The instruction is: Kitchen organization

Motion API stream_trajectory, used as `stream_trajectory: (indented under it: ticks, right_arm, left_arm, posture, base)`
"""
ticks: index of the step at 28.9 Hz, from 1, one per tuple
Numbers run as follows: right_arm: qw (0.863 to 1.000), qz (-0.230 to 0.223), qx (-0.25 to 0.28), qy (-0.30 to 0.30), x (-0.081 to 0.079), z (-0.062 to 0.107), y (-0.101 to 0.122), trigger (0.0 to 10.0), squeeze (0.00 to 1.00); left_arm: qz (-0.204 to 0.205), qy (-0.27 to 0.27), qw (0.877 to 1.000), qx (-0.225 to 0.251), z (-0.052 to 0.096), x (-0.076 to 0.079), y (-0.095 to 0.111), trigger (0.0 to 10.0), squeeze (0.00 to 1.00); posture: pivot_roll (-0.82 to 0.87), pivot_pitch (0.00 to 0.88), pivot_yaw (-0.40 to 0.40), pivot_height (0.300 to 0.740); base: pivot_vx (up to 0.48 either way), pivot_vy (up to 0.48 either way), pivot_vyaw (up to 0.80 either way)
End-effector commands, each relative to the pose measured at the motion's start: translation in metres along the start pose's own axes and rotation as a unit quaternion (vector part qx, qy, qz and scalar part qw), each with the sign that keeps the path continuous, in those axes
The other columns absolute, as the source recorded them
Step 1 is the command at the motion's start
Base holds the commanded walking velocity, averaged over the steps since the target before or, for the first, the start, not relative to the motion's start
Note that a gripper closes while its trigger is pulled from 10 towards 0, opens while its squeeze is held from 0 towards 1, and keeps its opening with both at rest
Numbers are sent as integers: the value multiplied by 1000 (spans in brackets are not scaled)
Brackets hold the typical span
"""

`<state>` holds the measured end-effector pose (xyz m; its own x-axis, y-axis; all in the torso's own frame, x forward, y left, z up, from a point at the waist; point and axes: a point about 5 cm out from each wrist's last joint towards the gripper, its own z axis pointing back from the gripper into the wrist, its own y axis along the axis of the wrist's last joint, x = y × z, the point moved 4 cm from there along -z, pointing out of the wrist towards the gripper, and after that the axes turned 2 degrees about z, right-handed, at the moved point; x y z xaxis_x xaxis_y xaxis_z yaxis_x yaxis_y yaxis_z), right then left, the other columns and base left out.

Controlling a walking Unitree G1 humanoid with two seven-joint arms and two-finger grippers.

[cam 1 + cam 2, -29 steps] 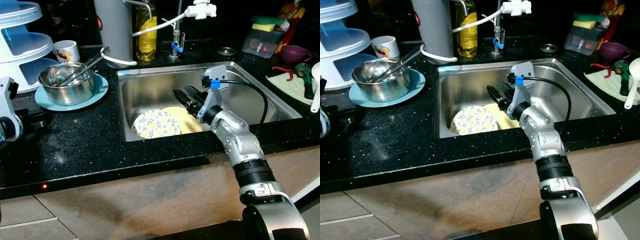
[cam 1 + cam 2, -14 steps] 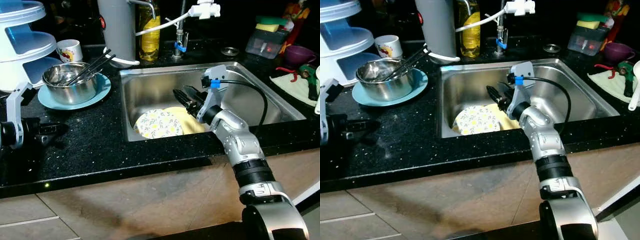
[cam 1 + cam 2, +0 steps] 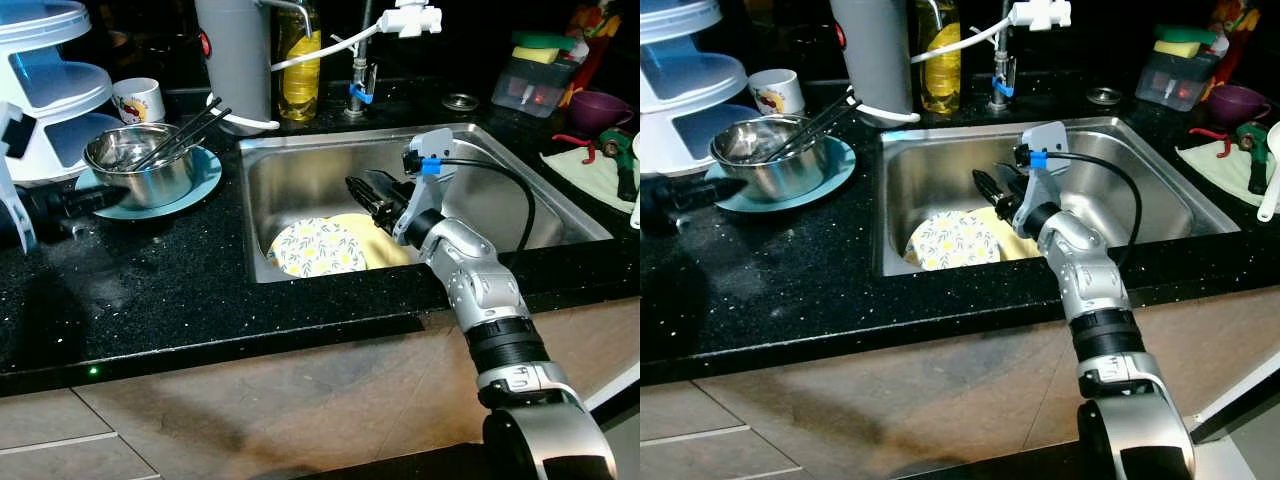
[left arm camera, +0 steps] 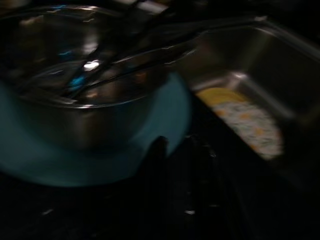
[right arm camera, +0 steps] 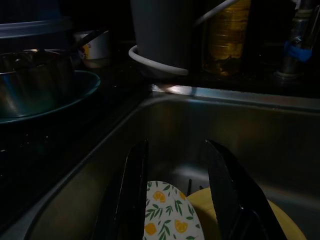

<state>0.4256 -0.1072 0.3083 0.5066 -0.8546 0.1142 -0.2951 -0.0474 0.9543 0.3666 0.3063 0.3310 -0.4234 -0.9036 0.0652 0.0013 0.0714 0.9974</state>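
Right gripper point(image 5: 175, 200) is hovering, fingers spread, over the floral-patterned round plate point(image 3: 315, 247) in the stainless sink point(image 3: 300, 175); it should descend straddling the rim; left gripper's point(image 3: 85, 200) finger state is indiscernible.

Right end effector point(image 3: 987, 187) over sink point(image 3: 1160, 195), above floral plate point(image 3: 950, 241); steel bowl point(image 3: 768, 160) on blue plate point(image 3: 830, 170).

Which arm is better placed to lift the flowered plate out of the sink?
Probably the right. The right gripper hangs open above the sink, well over the flowered plate; the left gripper is beside the blue plate.
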Motion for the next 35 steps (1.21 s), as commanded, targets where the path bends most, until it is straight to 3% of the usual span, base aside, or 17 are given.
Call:
stream_trajectory:
  ticks: [1,3,5,8,11,18,22,23,25,26,31,32,33,34,35]
  right_arm:
    - [1000,-12,0,2,-3,0,-3,10000,0]
    - [1000,-12,0,2,-3,0,-3,10000,0]
    - [1000,-16,-2,4,-6,0,-5,10000,0]
    - [1000,-21,-3,5,-9,1,-8,10000,0]
    - [1000,-22,-3,5,-9,1,-8,10000,0]
    - [1000,-18,-1,1,-7,1,-5,10000,0]
    - [1000,-15,-1,0,-6,1,-4,10000,0]
    - [1000,-15,-2,1,-6,1,-4,10000,0]
    - [1000,-14,-2,1,-6,1,-4,10000,0]
    - [1000,-14,-2,1,-6,1,-4,10000,0]
    - [1000,-12,-2,4,-7,1,-3,10000,0]
    - [1000,-12,-1,4,-7,1,-3,10000,0]
    - [1000,-12,-1,4,-7,1,-3,10000,0]
    - [1000,-11,-1,5,-7,1,-3,10000,0]
    - [1000,-11,-1,5,-7,1,-2,10000,0]
  left_arm:
    - [-23,45,998,-23,0,-6,-9,10000,1000]
    - [-23,45,998,-23,0,-6,-9,10000,1000]
    - [-64,99,992,-52,0,-14,-21,10000,1000]
    - [-87,146,984,-45,-7,-19,-26,10000,1000]
    - [-100,160,982,-31,-13,-20,-25,10000,1000]
    - [-84,197,977,-4,-23,-18,-25,10000,1000]
    - [-110,201,973,-4,-26,-16,-27,10000,1000]
    - [-123,204,971,-7,-27,-17,-28,10000,463]
    - [-130,206,970,-9,-27,-18,-29,10000,463]
    - [-137,206,969,-14,-28,-18,-31,10000,0]
    - [-175,195,964,-46,-31,-22,-40,10000,0]
    - [-176,192,964,-54,-33,-22,-40,3098,0]
    - [-176,192,964,-54,-33,-22,-40,3098,0]
    - [-181,188,963,-60,-35,-22,-40,0,0]
    - [-184,186,963,-64,-36,-22,-40,0,0]
  posture:
    - [55,225,-4,740]
    - [55,225,-4,740]
    - [56,225,-5,740]
    - [57,226,-7,740]
    - [57,226,-7,740]
    - [57,226,-7,740]
    - [49,226,-3,740]
    - [47,224,-2,740]
    - [47,224,-2,740]
    - [47,221,-1,740]
    - [47,216,-5,740]
    - [47,216,-5,740]
    - [47,216,-5,740]
    - [47,216,-5,740]
    - [49,209,-4,740]
  base:
    - [0,0,0]
    - [0,0,0]
    - [0,0,0]
    - [0,0,0]
    - [0,0,0]
    - [0,0,0]
    - [0,0,0]
    - [0,0,0]
    - [0,0,0]
    - [0,0,0]
    - [0,0,0]
    - [0,0,0]
    - [0,0,0]
    - [0,0,0]
    - [0,0,0]
